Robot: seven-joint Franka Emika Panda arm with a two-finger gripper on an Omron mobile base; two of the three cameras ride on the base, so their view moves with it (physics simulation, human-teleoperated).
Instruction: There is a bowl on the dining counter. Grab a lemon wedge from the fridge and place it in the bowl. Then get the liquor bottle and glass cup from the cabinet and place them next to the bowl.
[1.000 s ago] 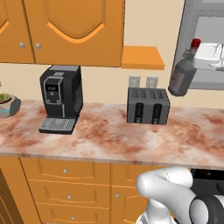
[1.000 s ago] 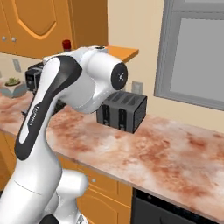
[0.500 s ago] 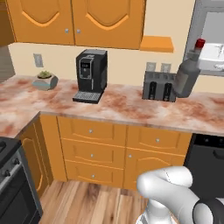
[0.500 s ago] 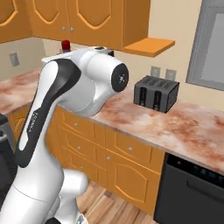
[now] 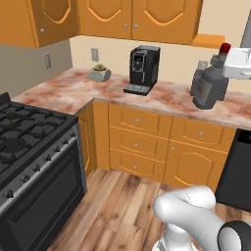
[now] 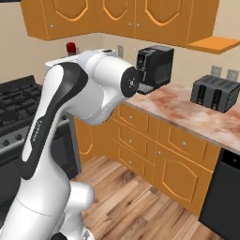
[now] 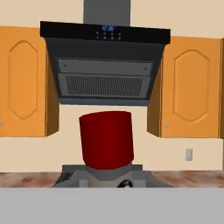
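The liquor bottle [image 5: 210,88] is grey with a red cap [image 5: 225,48] and hangs in the air, tilted, in front of the counter at the right of the left base view. My gripper [image 5: 227,62] is shut on its neck, with the white hand reaching in from the right edge. In the hand view the red cap [image 7: 106,140] stands close up, with the bottle's grey shoulders under it. The right base view shows the cap [image 6: 71,48] peeking out behind my arm's upper link. The bowl, lemon wedge and glass cup are out of view.
A black stove [image 5: 29,142] stands at the left, and a range hood [image 7: 105,65] hangs between orange wall cabinets. On the marble counter [image 5: 63,90] are a coffee machine [image 5: 143,68], a small potted plant [image 5: 99,73] and a toaster [image 6: 218,93]. Wooden floor lies ahead.
The base has backed away and turned left, so the whole scene shifted: counter and coffee machine slid right and farther off, and the stove came into view. The bottle stays in the gripper.
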